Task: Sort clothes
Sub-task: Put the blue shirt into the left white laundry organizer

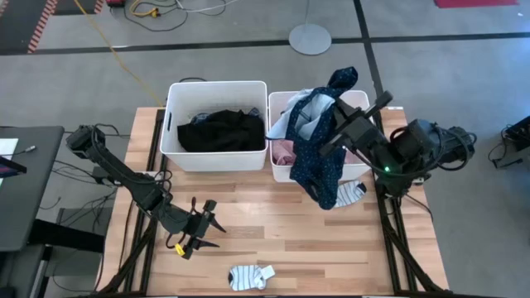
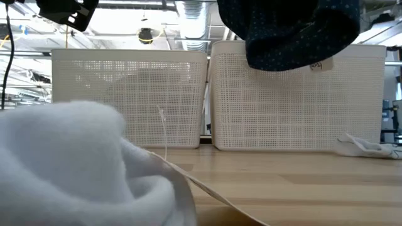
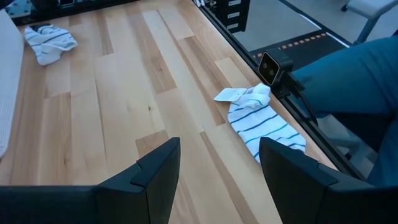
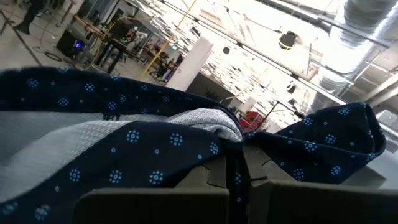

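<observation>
My right gripper is shut on the navy dotted piece, held up over the right white bin. The piece also shows at the top of the low view. My left gripper hovers open and empty over the table's near left part. A striped white sock lies flat near the front edge, beyond my left gripper's fingers in the left wrist view. A second sock lies on the table by the right bin's front wall. A black top lies in the left bin. A pink top lies in the right bin. My right gripper pinches a bunched fold of the navy dotted piece between its two shut fingers, several layers, with the pale inner side showing. The piece hangs slack below the fingers, its lower end clear of the table.
The two white bins stand side by side at the table's far edge. Bare wood lies between the bins and the front edge. A small camera sits at the table's front edge by the near sock. Cables and a lamp base lie on the floor beyond.
</observation>
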